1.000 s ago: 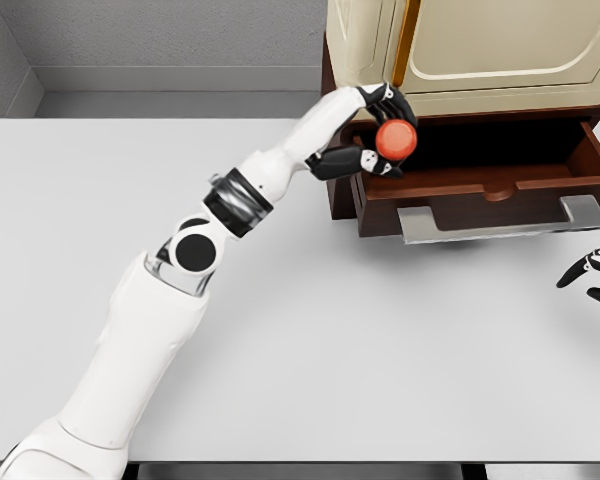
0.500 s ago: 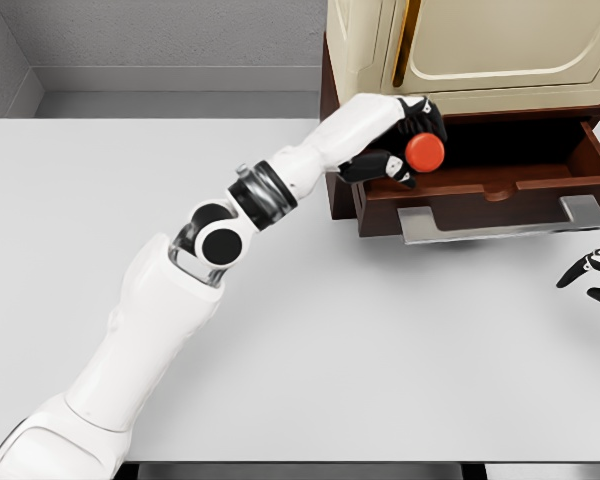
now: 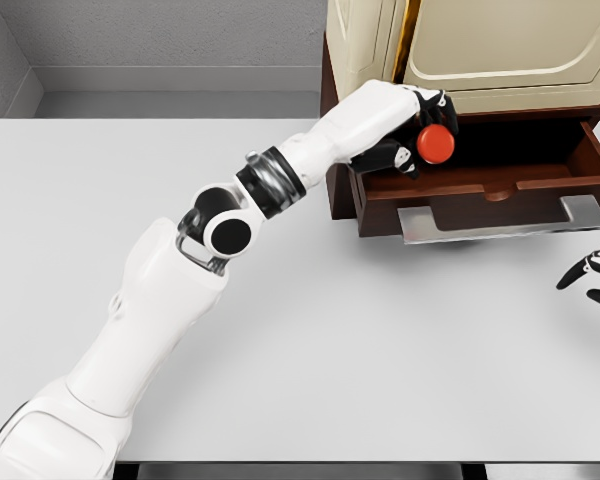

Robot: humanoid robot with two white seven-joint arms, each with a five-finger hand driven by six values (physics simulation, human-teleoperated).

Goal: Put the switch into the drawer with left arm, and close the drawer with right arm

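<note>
My left hand (image 3: 420, 135) reaches over the left end of the open brown drawer (image 3: 485, 185) and is shut on the switch (image 3: 436, 144), a round red button with a dark body mostly hidden by my fingers. The switch hangs above the drawer's dark interior, just behind its front panel. The drawer is pulled out of a cream and brown cabinet (image 3: 480, 45) and has a flat grey handle (image 3: 500, 222). My right hand (image 3: 595, 275) rests low at the right edge, fingers spread, holding nothing, below and right of the handle.
The cabinet stands at the back right of a white table (image 3: 310, 340). A grey wall and floor strip run behind the table's far edge.
My left arm has stretched rightward, carrying the switch from the drawer's left corner to a spot over its interior. The right hand has stayed put.
</note>
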